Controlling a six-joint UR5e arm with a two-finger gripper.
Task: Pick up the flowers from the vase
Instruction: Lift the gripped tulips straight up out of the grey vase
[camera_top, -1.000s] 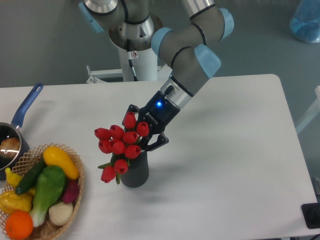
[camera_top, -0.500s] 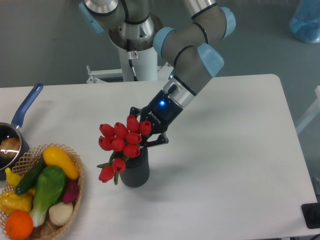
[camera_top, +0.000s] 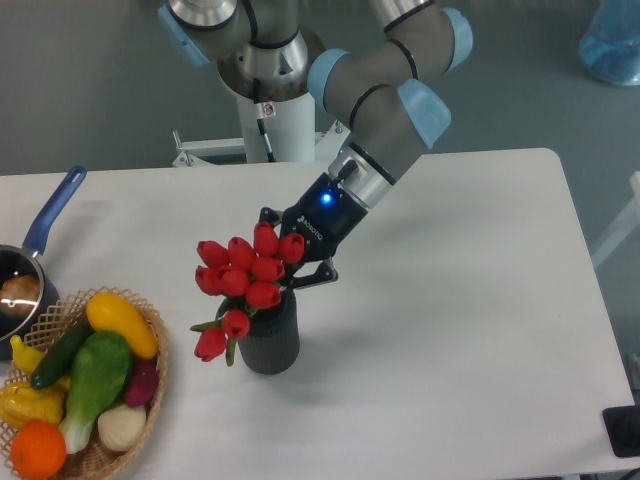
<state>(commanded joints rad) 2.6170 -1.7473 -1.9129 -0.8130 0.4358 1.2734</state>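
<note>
One bunch flowers (camera_top: 245, 282) in vase (camera_top: 270, 340); hand (camera_top: 292, 275) clamped on stems; basket (camera_top: 150, 385) holds vegetables.

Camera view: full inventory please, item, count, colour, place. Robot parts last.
tulips: about ten, red buds with green leaves, standing in the vase, leaning left
vase: 1, dark grey, ribbed, table centre-left
wicker basket: 1, tan, bottom left corner of the table
vegetables and fruit: several, yellow, green, orange, purple and white, piled in the basket
saucepan: 1, blue handle, left edge, partly cut off
table: 1, white, fills most of the view
blue object: 1, translucent, top right on the floor, cut off
gripper: 1, black with a blue light, right behind the tulips at the vase mouth; fingers partly hidden by the buds
arm: 1, grey with light blue caps, coming from top centre
</note>
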